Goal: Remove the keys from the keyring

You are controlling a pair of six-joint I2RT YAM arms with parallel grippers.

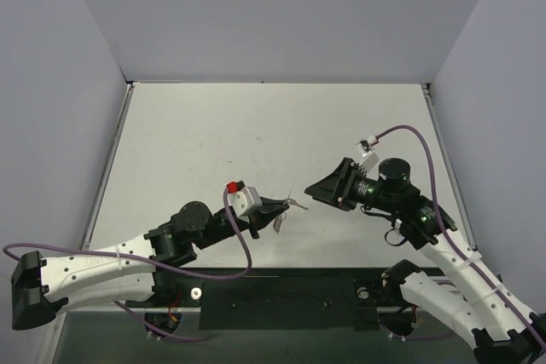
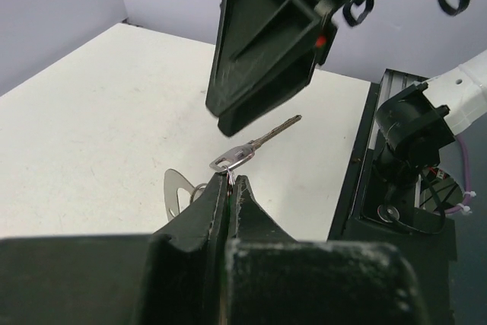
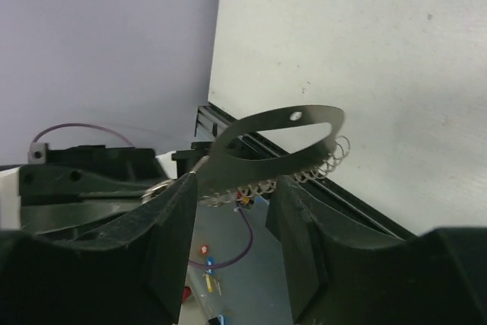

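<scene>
My left gripper (image 2: 229, 182) is shut on the thin wire keyring (image 2: 227, 175) and holds it above the table. A small silver key (image 2: 256, 144) hangs on the ring and sticks out toward the right arm. A flat silver teardrop tag (image 2: 176, 192) hangs below the fingertips. My right gripper (image 1: 311, 191) is open, with its tips just right of the key (image 1: 296, 203). In the right wrist view the open gripper (image 3: 232, 203) faces the dark-looking tag (image 3: 283, 139) and the linked chain (image 3: 308, 175); the key is hidden there.
The white table (image 1: 256, 134) is walled on three sides. A black rail (image 1: 281, 296) runs along the near edge by both arm bases. Purple cables (image 1: 243, 249) loop off each wrist.
</scene>
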